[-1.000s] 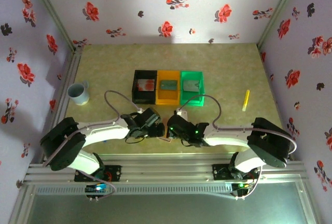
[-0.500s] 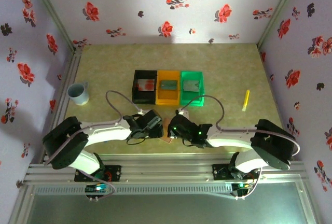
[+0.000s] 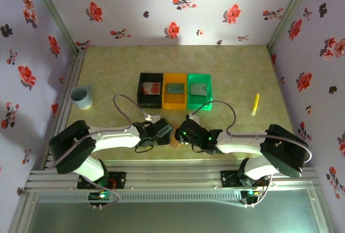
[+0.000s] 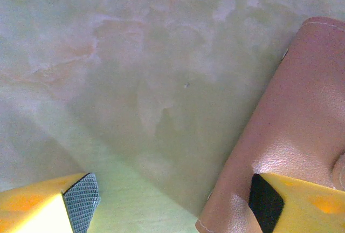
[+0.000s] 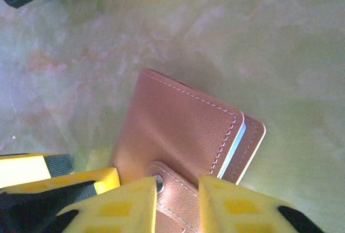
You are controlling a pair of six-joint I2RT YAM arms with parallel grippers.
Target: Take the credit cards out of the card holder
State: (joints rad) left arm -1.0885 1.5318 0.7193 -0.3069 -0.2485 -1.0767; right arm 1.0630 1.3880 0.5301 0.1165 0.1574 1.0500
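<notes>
No readable text, label, brand, number or sign appears on anything in view.

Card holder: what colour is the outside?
The card holder is plain pinkish-tan outside; the right wrist view shows it best.

Top camera high up, looking down at the whole table [image 3: 108, 66], both wrist cameras very close, looking down, sharing the card holder [image 5: 183, 130]

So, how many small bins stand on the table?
3, side by side in one row on the table: the black bin on the left, the orange bin in the centre, the green bin on the right. None seems hidden.
</notes>
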